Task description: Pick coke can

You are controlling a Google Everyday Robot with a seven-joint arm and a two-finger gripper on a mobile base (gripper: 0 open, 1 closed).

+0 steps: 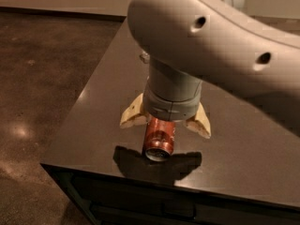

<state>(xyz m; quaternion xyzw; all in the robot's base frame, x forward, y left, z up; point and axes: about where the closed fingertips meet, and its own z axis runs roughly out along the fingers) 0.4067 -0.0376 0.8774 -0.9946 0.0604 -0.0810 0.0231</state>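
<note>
The coke can (pixel 159 139), reddish-orange with a silver end facing me, lies on its side near the front edge of the dark table (pixel 243 149). My gripper (pixel 165 123) hangs straight above it, its two cream fingers spread wide, one (pixel 132 114) to the left of the can and one (pixel 198 121) to the right. The fingers straddle the can without closing on it. The grey wrist hides the can's far end.
A clear plastic bottle (pixel 144 56) lies behind the arm, almost wholly hidden. The table's front edge is just below the can and its left edge drops to a dark glossy floor (pixel 42 78). My large grey arm fills the upper right.
</note>
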